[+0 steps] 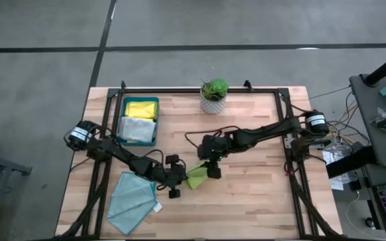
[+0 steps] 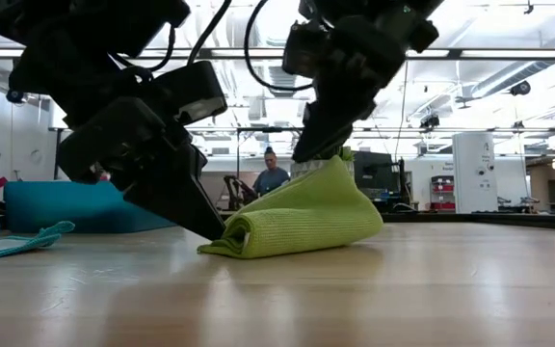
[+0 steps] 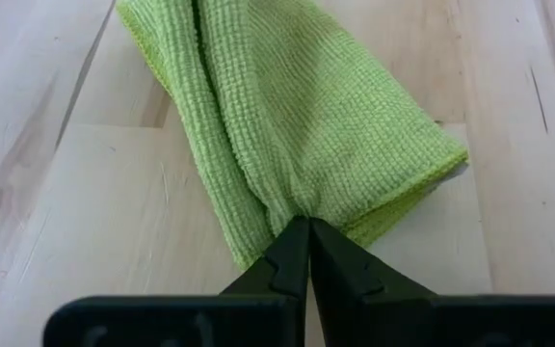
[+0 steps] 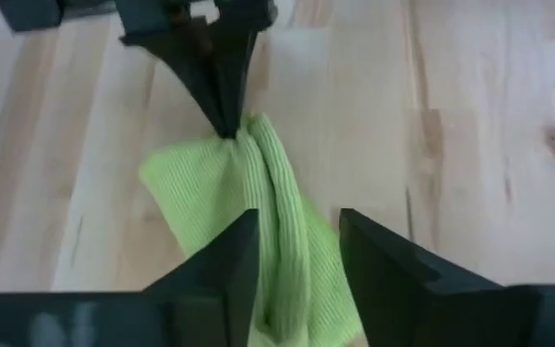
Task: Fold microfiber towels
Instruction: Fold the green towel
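Mid-fold: the lime green towel [image 1: 196,177] lies bunched about mid-desk. The left claw [image 3: 306,231] is clenched on one end; the right claw [image 4: 297,255] stands released astride the other. Next likely: flattening the fold.

My work surface is a pale wooden table [image 1: 253,174] of butcher-block planks, edged by a dark metal frame [image 1: 179,90]. I take the potted plant [image 1: 214,95] at the far edge as my landmark. Left of the plant, against the same far edge, sits a dark teal tray [image 1: 156,120]. Nearer to me than the plant, about mid-table, the lime green towel [image 1: 197,176] lies bunched and partly folded on the wood. Further left of the plant and close to the near edge, the light teal towel [image 1: 133,193] lies spread flat, its white tag [image 1: 157,207] at one corner.
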